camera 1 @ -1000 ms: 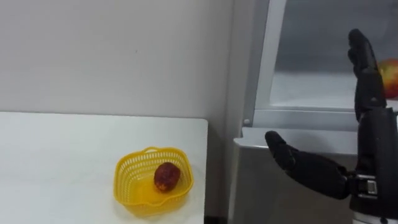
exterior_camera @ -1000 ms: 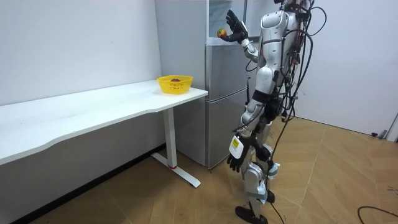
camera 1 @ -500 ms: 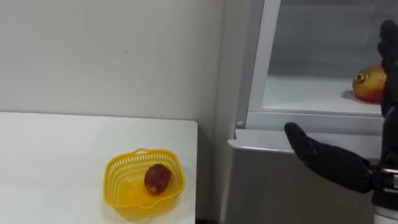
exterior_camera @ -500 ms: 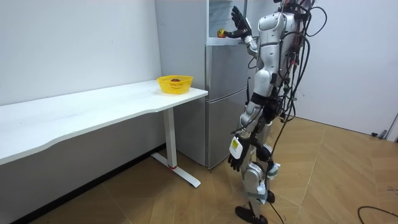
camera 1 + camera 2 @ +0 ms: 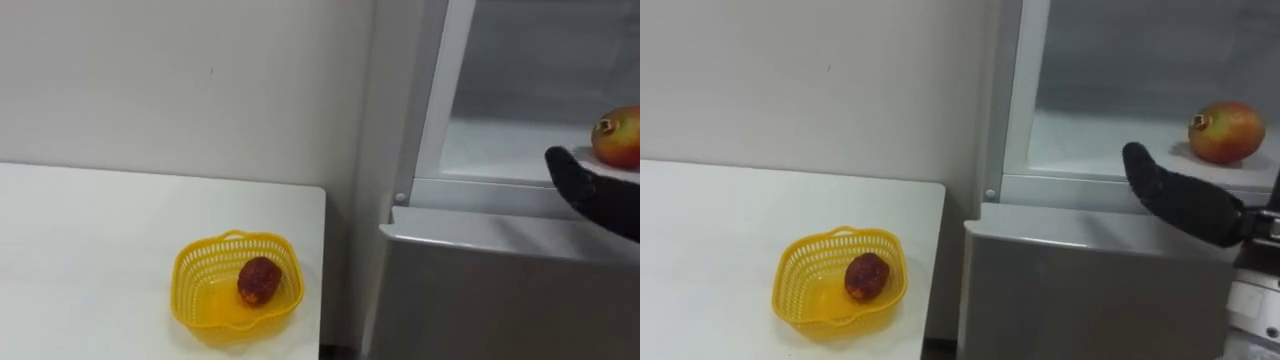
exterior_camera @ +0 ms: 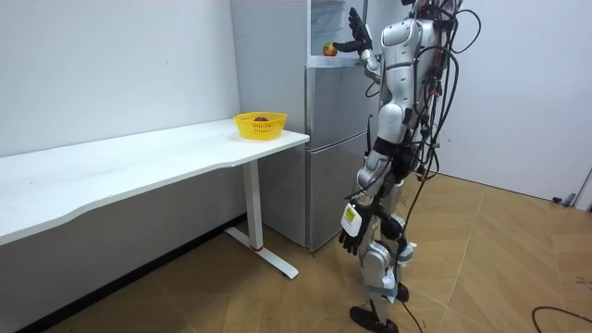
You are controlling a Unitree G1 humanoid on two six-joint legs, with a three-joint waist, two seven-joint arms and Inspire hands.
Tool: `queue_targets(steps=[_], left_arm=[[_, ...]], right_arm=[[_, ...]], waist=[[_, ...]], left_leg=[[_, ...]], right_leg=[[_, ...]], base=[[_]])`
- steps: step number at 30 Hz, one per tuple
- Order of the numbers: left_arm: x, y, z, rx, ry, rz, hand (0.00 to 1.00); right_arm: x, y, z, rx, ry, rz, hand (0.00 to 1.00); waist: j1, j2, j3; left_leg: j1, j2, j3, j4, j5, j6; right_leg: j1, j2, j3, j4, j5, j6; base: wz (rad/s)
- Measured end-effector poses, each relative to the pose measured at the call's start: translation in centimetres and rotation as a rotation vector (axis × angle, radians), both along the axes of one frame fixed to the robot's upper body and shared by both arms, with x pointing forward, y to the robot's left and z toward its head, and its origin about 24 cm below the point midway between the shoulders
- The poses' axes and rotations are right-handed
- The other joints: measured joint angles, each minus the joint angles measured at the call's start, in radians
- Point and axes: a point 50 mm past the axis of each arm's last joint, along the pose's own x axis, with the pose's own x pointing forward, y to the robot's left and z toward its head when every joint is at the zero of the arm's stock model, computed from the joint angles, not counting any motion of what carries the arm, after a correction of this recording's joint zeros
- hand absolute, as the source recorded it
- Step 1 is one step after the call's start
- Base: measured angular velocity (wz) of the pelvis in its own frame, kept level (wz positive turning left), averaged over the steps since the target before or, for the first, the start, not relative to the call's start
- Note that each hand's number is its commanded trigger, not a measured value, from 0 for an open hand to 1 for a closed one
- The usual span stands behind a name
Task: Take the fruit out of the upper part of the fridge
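Up at the open top compartment, the fingers (image 6: 355,20) of the right hand (image 5: 1180,205) stand straight and spread, holding nothing. One dark digit of that hand slants up and leftward across the compartment's front lip, its tip near the red and yellow fruit (image 5: 1225,132) but apart from it. That fruit sits on the white shelf (image 5: 1090,140) inside the upper part of the fridge (image 5: 1060,285), towards the shelf's right side. Below the lip, the lower door is closed. To the fridge's left stands a white table (image 5: 720,220), and near its right end a yellow basket (image 5: 790,275) holds a dark red fruit (image 5: 867,276). From the room view, the robot stands upright before the fridge, beside the table's end, its left hand (image 6: 349,242) hanging by its thigh with loose fingers.
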Motion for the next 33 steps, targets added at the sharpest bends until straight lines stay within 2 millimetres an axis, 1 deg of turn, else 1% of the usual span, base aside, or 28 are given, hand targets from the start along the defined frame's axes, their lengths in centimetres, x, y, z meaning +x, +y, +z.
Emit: queue_targets(steps=[1, 4, 6, 13, 16, 21, 24, 28, 31, 33], left_arm=[[0.0, 0.0, 0.0, -0.001, -0.001, -0.001, 0.0], [-0.2, 0.1, 0.0, -0.015, 0.014, -0.001, 0.0], [-0.3, 0.1, 0.0, -0.025, 0.024, 0.001, 0.0], [-0.9, 0.1, 0.0, -0.032, 0.054, 0.015, 0.0], [-1.0, 0.1, 0.0, -0.035, 0.066, 0.018, 0.0], [-1.1, 0.3, 0.0, -0.022, 0.081, 0.025, 0.0], [-1.0, 0.6, 0.1, -0.016, 0.076, 0.04, 0.0], [-1.1, 0.9, 0.2, -0.012, 0.077, 0.06, 0.0], [-1.1, 0.9, 0.2, -0.018, 0.081, 0.062, 0.0], [-1.1, 1.0, 0.2, -0.018, 0.077, 0.069, 0.0]], right_arm=[[0.2, -0.1, 0.0, 0.005, 0.004, -0.002, 0.0], [1.0, -0.8, -0.2, 0.03, 0.029, -0.02, 0.0], [2.0, -1.2, -0.1, 0.052, 0.048, -0.032, 0.0], [3.0, -2.7, -0.2, 0.12, 0.135, 0.01, 0.0], [3.2, -3.7, -0.6, 0.131, 0.181, 0.004, 0.0], [4.7, -5.0, -1.6, 0.185, 0.284, -0.045, 0.0], [5.3, -5.8, -2.1, 0.218, 0.323, -0.071, 0.0], [5.4, -6.3, -2.1, 0.221, 0.339, -0.089, 0.0], [5.4, -6.6, -1.6, 0.205, 0.337, -0.091, 0.0], [5.2, -7.2, -1.3, 0.186, 0.343, -0.113, 0.0]], waist=[[0.0, -0.002, 0.0007], [-0.001, -0.005, -0.0013], [-0.003, -0.004, -0.0016], [-0.001, -0.001, -0.004], [0.0, -0.005, -0.0054], [-0.002, -0.013, -0.0093], [-0.001, -0.021, -0.009], [-0.002, -0.027, -0.0098], [-0.002, -0.028, -0.0099], [-0.003, -0.029, -0.0101]], left_leg=[[0.0, 0.0, -0.001, 0.0, 0.0, 0.0], [-0.004, -0.001, -0.012, 0.001, 0.0, 0.0], [-0.004, -0.001, -0.013, 0.003, 0.0, 0.0], [-0.004, -0.001, -0.013, 0.005, 0.0, 0.0], [-0.004, -0.002, -0.021, 0.013, 0.0, 0.0], [-0.004, -0.001, -0.021, 0.019, 0.0, 0.0], [-0.006, -0.002, -0.02, 0.022, 0.0, 0.0], [-0.01, -0.003, -0.022, 0.03, 0.0, 0.0], [-0.012, -0.003, -0.024, 0.031, 0.0, 0.0], [-0.012, -0.002, -0.026, 0.03, 0.0, 0.0]], right_leg=[[0.0, 0.0, 0.0, 0.0, 0.0, 0.0], [0.0, -0.002, -0.006, 0.0, 0.0, 0.0], [0.001, -0.002, -0.009, 0.001, 0.0, 0.0], [0.0, -0.004, -0.018, 0.003, 0.0, 0.0], [0.0, -0.005, -0.021, 0.004, 0.0, 0.0], [0.004, -0.005, -0.021, 0.007, 0.001, -0.001], [0.008, -0.006, -0.022, 0.007, 0.001, -0.002], [0.013, -0.006, -0.025, 0.002, 0.001, -0.002], [0.012, -0.005, -0.027, 0.001, 0.001, -0.002], [0.013, -0.005, -0.031, 0.001, 0.001, -0.002]], base=[[0.0], [0.06], [0.0], [0.02], [0.01], [0.0], [0.01], [0.04], [0.01], [0.04]])
